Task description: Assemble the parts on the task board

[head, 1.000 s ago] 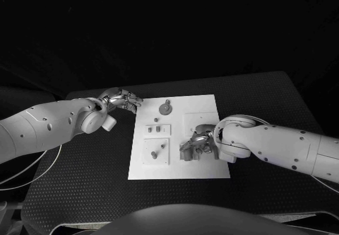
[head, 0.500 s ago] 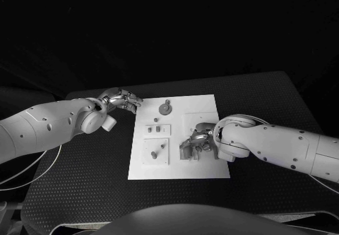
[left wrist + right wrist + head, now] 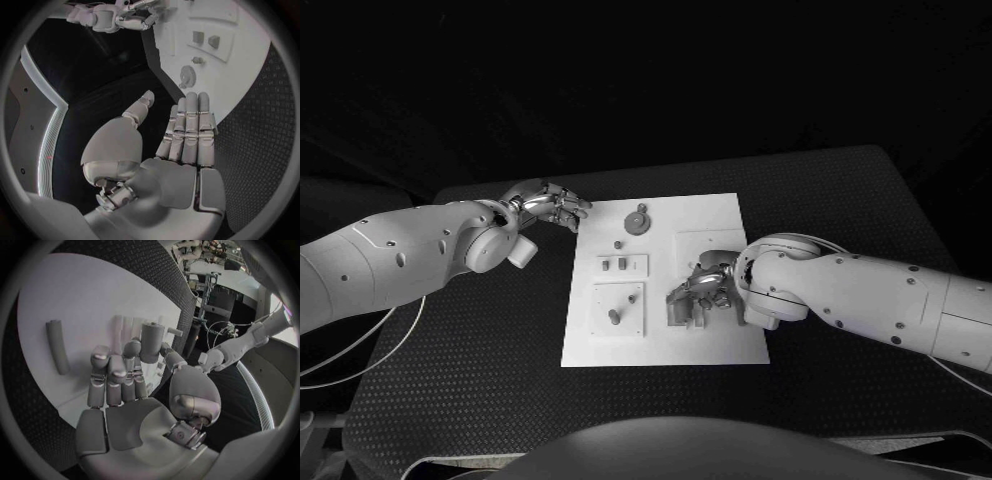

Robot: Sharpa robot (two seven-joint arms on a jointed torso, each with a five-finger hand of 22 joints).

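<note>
From my seat, the black table (image 3: 848, 200) takes up most of the head view, its top covered in a fine dotted texture. Its far edge is straight and its corners are rounded, and everything beyond it is dark. The same pebbled surface curves past in the left wrist view (image 3: 265, 125) and in the right wrist view (image 3: 34, 405). A thin pale cable (image 3: 365, 350) loops across the table's left side, and I can make out another (image 3: 961, 378) near the right edge.

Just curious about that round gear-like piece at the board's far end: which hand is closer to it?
Left. The left hand hovers just beside the gear piece, off the board; the right hand is farther, over the board's near part.
</note>
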